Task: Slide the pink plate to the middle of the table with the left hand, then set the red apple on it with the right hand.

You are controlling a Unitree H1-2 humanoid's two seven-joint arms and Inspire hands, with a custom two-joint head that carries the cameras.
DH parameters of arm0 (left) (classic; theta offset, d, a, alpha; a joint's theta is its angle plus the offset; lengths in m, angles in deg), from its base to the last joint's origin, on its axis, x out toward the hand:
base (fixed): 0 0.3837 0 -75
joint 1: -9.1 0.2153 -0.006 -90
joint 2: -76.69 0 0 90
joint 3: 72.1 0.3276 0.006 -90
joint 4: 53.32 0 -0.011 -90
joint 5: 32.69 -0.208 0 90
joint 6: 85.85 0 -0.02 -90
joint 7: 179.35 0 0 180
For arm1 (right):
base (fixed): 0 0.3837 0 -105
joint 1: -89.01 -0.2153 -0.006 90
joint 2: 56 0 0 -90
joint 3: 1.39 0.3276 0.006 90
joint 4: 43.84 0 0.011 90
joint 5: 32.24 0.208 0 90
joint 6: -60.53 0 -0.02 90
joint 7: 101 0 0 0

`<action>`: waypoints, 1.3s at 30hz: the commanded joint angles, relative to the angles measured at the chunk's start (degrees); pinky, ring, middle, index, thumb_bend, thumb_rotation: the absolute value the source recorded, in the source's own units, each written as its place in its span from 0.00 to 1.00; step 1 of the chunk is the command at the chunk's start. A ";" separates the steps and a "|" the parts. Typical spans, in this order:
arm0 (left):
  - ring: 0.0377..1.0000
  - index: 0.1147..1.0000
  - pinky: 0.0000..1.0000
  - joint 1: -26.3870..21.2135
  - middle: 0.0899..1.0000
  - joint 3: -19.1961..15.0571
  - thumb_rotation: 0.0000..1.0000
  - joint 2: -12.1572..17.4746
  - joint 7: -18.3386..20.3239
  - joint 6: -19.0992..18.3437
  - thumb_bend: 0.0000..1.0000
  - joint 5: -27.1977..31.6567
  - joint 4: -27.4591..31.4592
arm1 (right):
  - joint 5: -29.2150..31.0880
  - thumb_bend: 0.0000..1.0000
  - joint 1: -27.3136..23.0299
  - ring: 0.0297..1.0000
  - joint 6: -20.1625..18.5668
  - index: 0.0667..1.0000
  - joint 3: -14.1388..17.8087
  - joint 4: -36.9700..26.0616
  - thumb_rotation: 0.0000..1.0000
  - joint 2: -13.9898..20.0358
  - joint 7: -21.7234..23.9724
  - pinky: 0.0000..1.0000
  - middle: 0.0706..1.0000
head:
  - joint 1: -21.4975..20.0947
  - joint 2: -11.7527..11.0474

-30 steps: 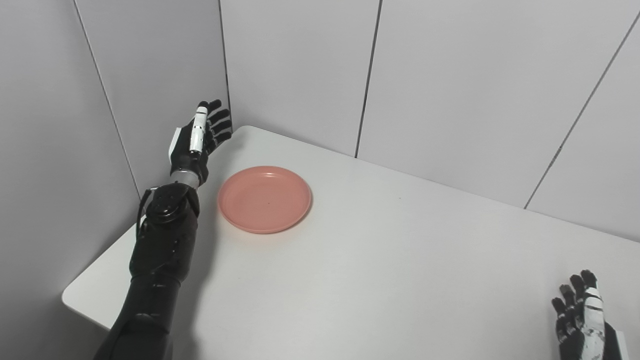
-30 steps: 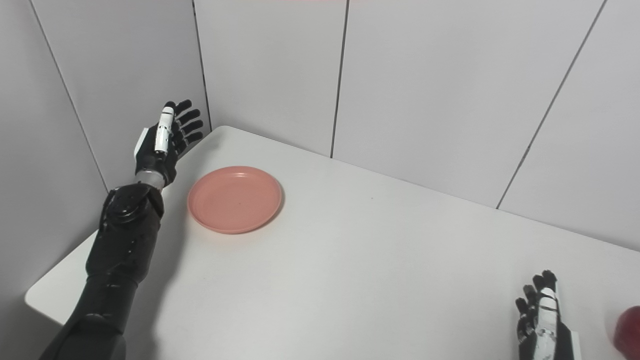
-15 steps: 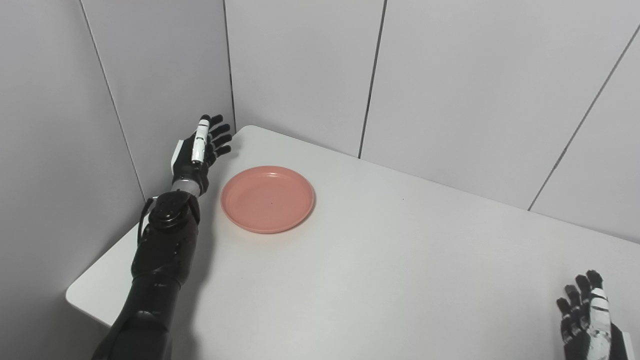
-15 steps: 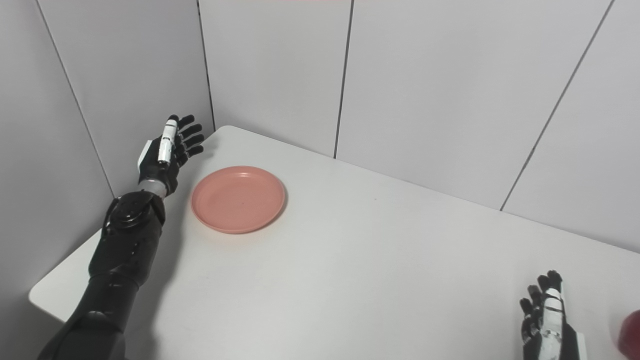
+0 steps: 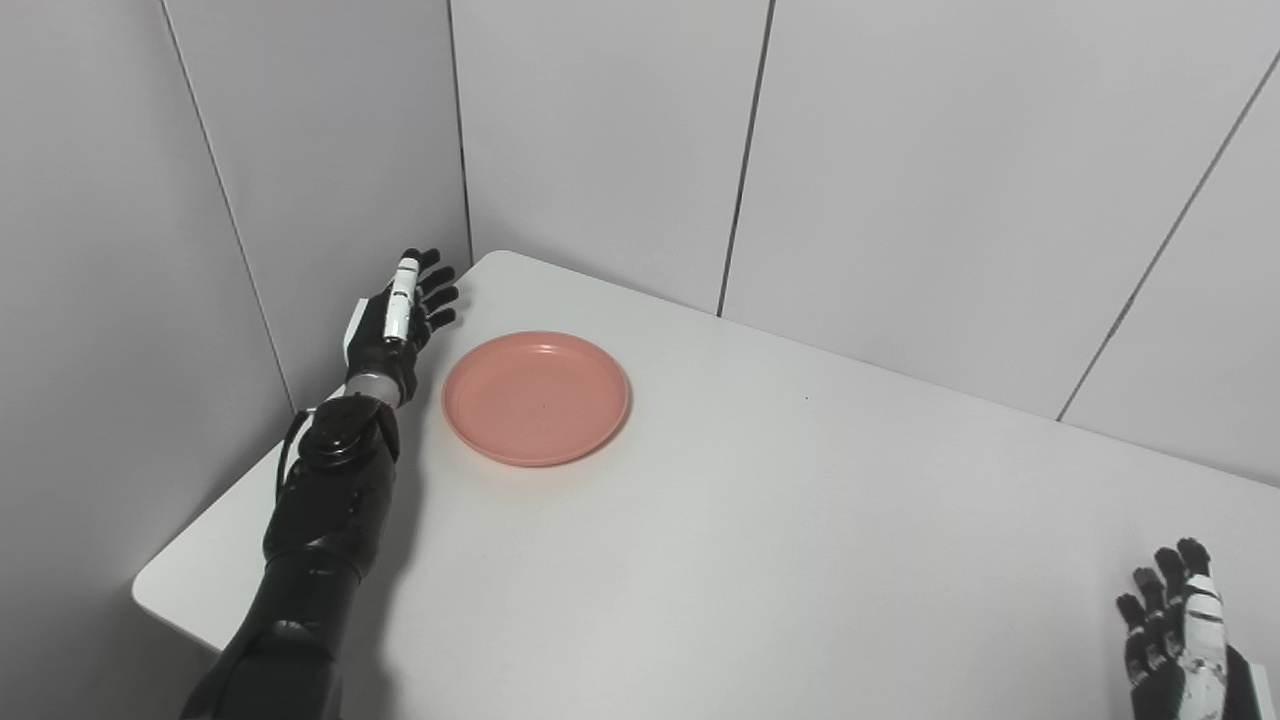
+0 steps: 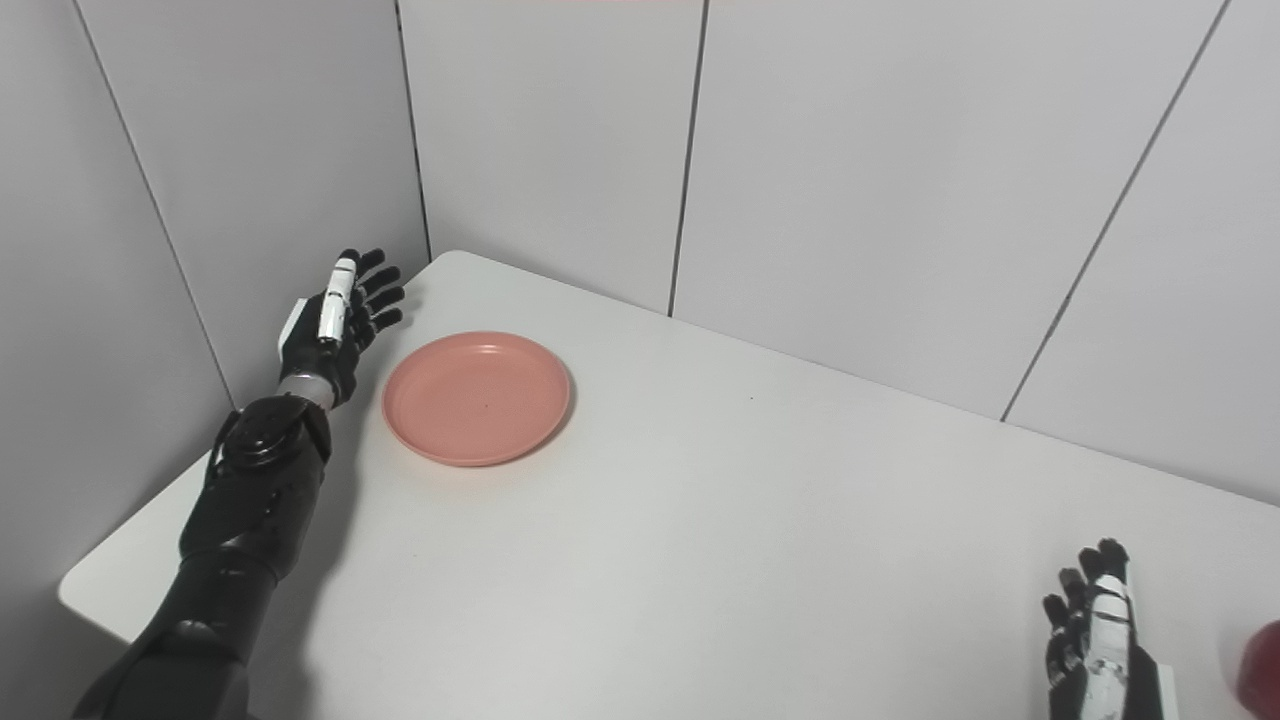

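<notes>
Table: a white table point(image 5: 760, 540) with rounded corners, set into a corner of grey panelled walls point(image 5: 600, 130).
Plate: the pink plate point(image 5: 536, 398) lies flat on the table toward the far left corner, at about 10 o'clock from the table's middle; it holds nothing.
Left hand: the left hand point(image 5: 396, 312) is at about 9 o'clock from the plate, just beside its rim but not touching it, near the table's left edge close to the wall.
Left hand fingers: the fingers point(image 5: 436, 296) are stretched out and apart, pointing toward 1 o'clock, and hold nothing; a white strip runs along the thumb side.
Left arm: the black left arm point(image 5: 320, 520) comes up from the bottom edge along the table's left side, with the forearm above the tabletop.
Right hand: the right hand point(image 6: 1095, 640) is low at the near right of the table, at about 4 o'clock from the plate and well apart from it; the bottom edge cuts off the wrist.
Right hand fingers: they point up toward 12 o'clock, spread a little, with nothing in them.
Apple: only a red sliver of the apple point(image 6: 1262, 665) shows at the right edge of the right eye view, at about 3 o'clock from the right hand, near it but not touching; the left eye view leaves it out of frame.
</notes>
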 commanded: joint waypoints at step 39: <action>0.84 0.82 0.85 -2.12 0.84 1.88 1.00 0.48 3.73 3.90 0.35 1.95 -5.91 | 0.30 0.00 -1.31 1.00 -0.23 1.00 0.22 -2.24 1.00 0.59 0.35 1.00 1.00 | -0.10 1.06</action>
